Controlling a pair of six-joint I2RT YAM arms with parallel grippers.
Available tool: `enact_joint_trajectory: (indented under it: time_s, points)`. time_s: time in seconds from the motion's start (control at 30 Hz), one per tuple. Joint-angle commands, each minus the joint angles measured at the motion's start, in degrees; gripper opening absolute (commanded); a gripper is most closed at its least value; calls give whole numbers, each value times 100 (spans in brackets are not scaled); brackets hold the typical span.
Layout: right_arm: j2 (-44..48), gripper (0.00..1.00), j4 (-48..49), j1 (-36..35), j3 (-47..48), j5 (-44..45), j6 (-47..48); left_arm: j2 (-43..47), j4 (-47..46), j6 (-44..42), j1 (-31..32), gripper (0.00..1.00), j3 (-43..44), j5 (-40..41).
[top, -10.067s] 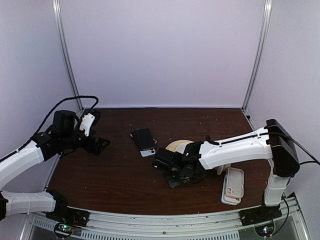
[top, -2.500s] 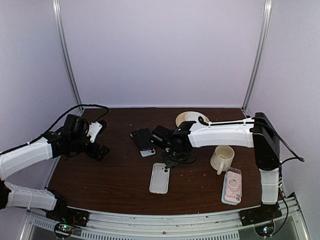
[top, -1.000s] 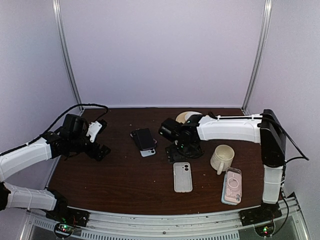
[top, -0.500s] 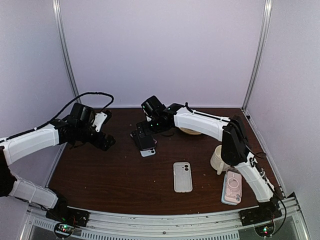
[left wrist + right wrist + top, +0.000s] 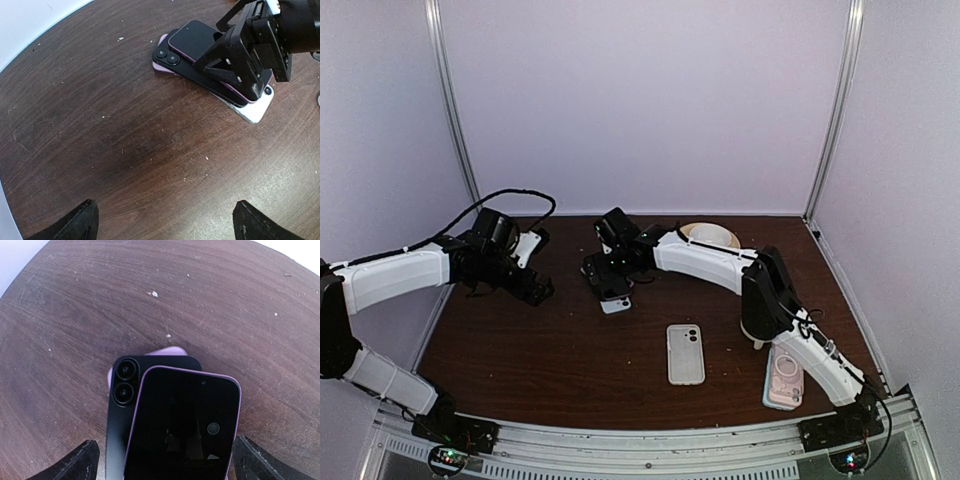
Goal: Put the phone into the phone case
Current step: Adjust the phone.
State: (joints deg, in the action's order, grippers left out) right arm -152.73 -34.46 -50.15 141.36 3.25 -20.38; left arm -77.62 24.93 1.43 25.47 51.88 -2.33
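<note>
Jaws spread, right gripper [image 5: 169, 460] hangs over stacked phones [image 5: 187, 40]; left gripper [image 5: 165, 220], also spread, nearby. The case [image 5: 686, 353] lies apart; bowl [image 5: 712, 235] beside right arm [image 5: 705, 262].

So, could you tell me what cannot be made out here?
- Top view: right arm's fingers cover the stacked black and purple phones; count unclear.
- Right wrist view: frame edge cuts off the purple-rimmed top phone.
- Top view: the same arm hides most of the cream ceramic mug.

R arm's black gripper [image 5: 613, 262] sits over stack of dark flat phones [image 5: 190, 40], blocking approach from above & right. L side: bare brown wood table [image 5: 125, 140], open passage.
</note>
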Motion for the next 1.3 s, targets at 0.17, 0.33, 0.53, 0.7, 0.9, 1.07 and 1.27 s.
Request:
enact_joint_trajectory:
  time_s: [0.17,0.33,0.53,0.7,0.9,1.07,1.27]
  points:
    - [-308,91,-306,-112,235,671,-27,33,-48,33,-43,97,127,-91]
    - [-334,91,-499,-176,248,948,94,52,-49,39,-43,98,124,-116]
    - [-297,97,-679,-193,245,851,15,76,-34,33,-43,98,121,-106]
    - [-168,99,-760,-192,243,908,-127,78,-15,33,-43,98,130,-123]
    - [-178,100,-877,-188,247,907,-303,89,-5,33,-43,97,130,-128]
    - [-70,100,-877,-190,246,998,-241,91,8,33,-43,98,141,-161]
    - [-67,99,-983,-179,199,1018,-451,103,21,15,-43,98,139,-141]
